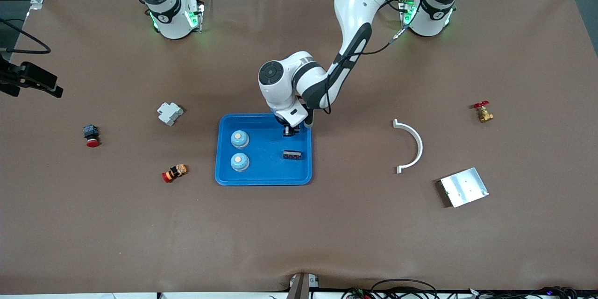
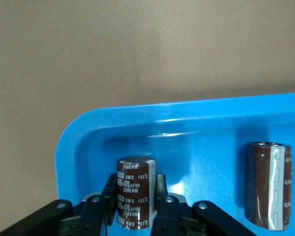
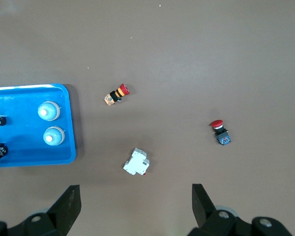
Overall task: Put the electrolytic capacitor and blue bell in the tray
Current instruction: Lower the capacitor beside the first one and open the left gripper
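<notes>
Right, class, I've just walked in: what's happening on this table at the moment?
The left gripper is shut on a brown cylindrical electrolytic capacitor, holding it over the shallow bright-blue plastic tray. A second brown capacitor and two pale-blue bells already sit in the tray. The right gripper waits open, high over the right arm's end of the table.

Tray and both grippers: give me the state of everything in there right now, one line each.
Tray: flat on the table, holding three items.
Two blue bells: upright in the tray.
Loose capacitor: lying on its side in the tray.
Held capacitor: clamped between the fingers, over the tray floor.
Left gripper: shut on the held capacitor.
Right gripper: open, empty, waiting above the table.
</notes>
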Controlling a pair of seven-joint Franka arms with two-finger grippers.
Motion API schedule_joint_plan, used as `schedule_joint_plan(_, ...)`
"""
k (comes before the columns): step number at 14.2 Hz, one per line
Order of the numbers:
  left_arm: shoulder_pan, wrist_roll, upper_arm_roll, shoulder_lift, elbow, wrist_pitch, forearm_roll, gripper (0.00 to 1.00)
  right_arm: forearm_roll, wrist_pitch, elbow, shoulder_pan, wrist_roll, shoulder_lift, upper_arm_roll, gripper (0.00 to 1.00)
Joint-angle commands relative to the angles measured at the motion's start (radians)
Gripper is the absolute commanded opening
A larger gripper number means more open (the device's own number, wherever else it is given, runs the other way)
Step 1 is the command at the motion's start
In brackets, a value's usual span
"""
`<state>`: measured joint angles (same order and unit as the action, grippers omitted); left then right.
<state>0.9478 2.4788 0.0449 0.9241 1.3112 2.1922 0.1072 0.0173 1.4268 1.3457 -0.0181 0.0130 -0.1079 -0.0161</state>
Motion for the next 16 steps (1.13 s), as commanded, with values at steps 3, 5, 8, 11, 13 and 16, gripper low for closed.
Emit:
schedule_joint_plan(3, 0.011, 0.025, 0.021, 0.027, -0.018, 0.014, 0.042, 0.0, 0.016, -0.06, 0.006, -0.008, -0.002, 0.013, 0.007, 1.0)
schedule_joint_plan(5, 0.008, 0.025, 0.023, 0.027, -0.02, 0.014, 0.042, 0.0, 0.015, -0.054, 0.006, -0.01, -0.004, 0.013, 0.007, 1.0)
schedule_joint_plan(8, 0.008, 0.022, 0.023, 0.027, -0.02, 0.024, 0.042, 0.0, 0.016, -0.049, 0.006, -0.008, -0.002, 0.013, 0.007, 1.0)
schedule_joint_plan(11, 0.008, 0.023, 0.046, 0.039, -0.02, 0.05, 0.042, 0.0, 0.018, -0.048, 0.006, -0.01, -0.002, 0.013, 0.007, 1.0)
schedule_joint_plan(13, 0.009, 0.019, 0.046, 0.041, -0.02, 0.05, 0.042, 0.0, 0.018, -0.045, 0.006, -0.01, -0.002, 0.013, 0.007, 1.0)
schedule_joint_plan(16, 0.008, 0.006, 0.046, 0.033, -0.018, 0.05, 0.042, 1.0, 0.018, -0.045, 0.006, -0.01, -0.002, 0.013, 0.007, 1.0)
